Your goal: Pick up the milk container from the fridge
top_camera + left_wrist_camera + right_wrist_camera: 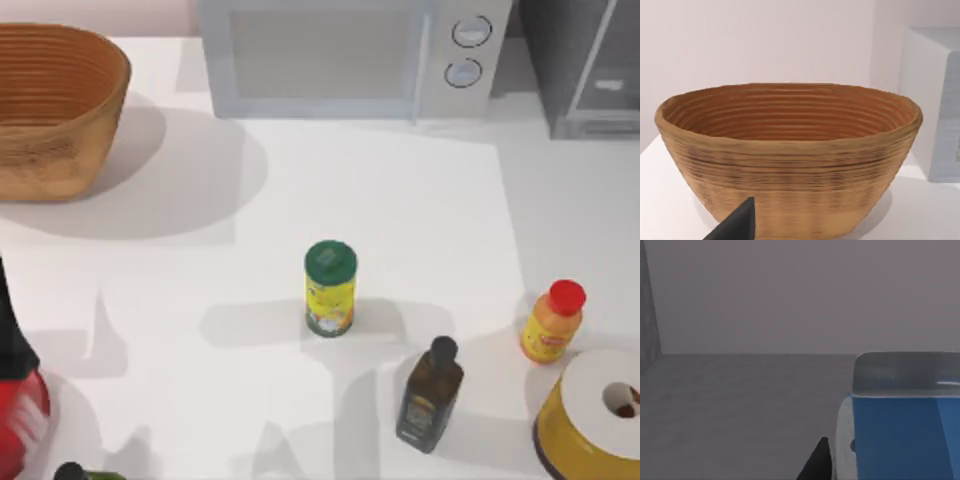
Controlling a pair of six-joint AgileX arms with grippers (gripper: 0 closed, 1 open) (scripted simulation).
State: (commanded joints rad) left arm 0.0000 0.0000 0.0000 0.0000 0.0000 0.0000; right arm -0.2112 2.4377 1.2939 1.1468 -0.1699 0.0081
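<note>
Blue and white, the milk container [905, 420] stands on the grey floor inside the fridge [740, 405], seen close up from the right wrist, with a dark fingertip [817, 462] of the right gripper just beside its side; whether those fingers are apart or closed I cannot tell. From above, the fridge [585, 65] sits at the table's far right corner, next to the white microwave [350, 55]. On the table [400, 200] stand a green-capped yellow can [330, 288], a dark bottle [430, 393], an orange bottle with a red cap [553, 320] and a yellow-sided white drum [592, 420]. A woven basket [55, 105] rests far left; the left wrist faces it, one dark fingertip [737, 222] showing, its state unclear.
</note>
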